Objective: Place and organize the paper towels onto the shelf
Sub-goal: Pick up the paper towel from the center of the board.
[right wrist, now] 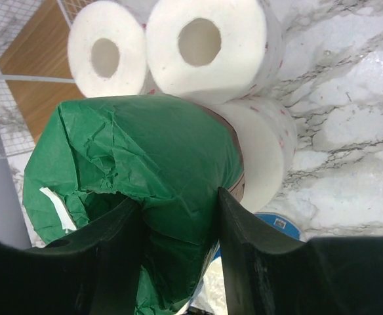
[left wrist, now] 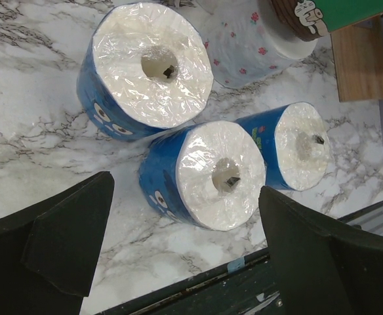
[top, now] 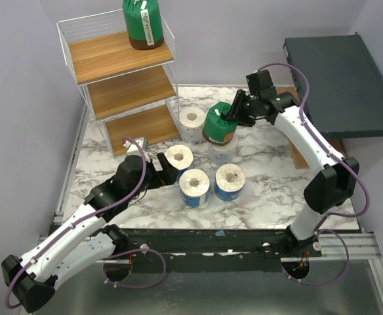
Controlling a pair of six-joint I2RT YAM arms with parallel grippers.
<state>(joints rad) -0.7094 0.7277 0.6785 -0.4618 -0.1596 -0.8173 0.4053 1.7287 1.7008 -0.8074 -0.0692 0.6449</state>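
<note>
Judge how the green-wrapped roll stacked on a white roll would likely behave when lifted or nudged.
Probably light for its size: the green-wrapped roll is wound paper. Its wrapper looks crumpled where the right hand pinches it, so it may slip. Perched on a white roll, it could tip.

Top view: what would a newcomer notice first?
The green roll is perched on a white roll mid-table, with the right end effector pinching its crumpled wrapper. A second green roll stands on the top board of the shelf, back left. Three blue rolls cluster before the open left end effector.
</note>
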